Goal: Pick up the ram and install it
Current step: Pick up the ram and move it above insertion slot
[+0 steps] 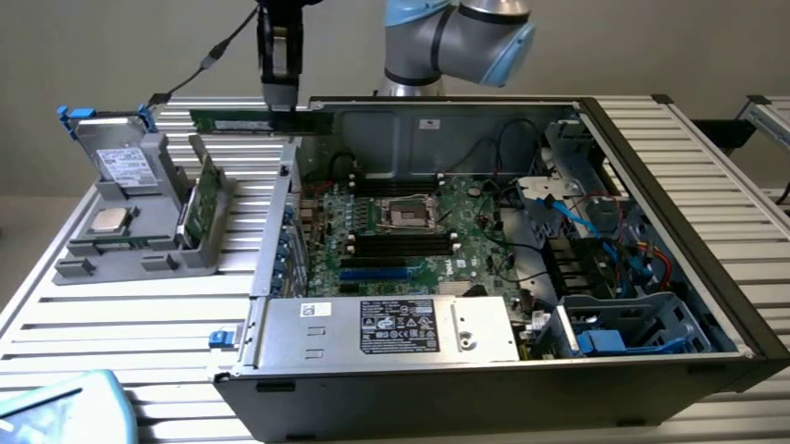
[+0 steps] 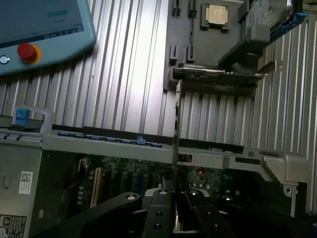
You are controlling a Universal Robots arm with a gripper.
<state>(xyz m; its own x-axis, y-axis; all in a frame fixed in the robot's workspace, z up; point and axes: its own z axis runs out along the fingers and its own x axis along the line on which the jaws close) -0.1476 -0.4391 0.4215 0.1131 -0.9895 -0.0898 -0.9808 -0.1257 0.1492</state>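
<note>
While pincer (image 1: 281, 102) grips ram (image 1: 235, 121) | tray (image 1: 114, 269) holds 1 CPU (image 1: 109, 220)

The arm (image 1: 457, 32) hangs high, gripper (image 1: 279, 104) pointing straight down, its fingers (image 2: 158, 206) closed tight on the ram (image 1: 235, 121).

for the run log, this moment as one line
claw: shut on ram | ram: airborne, level, above case wall | install: not done
</note>
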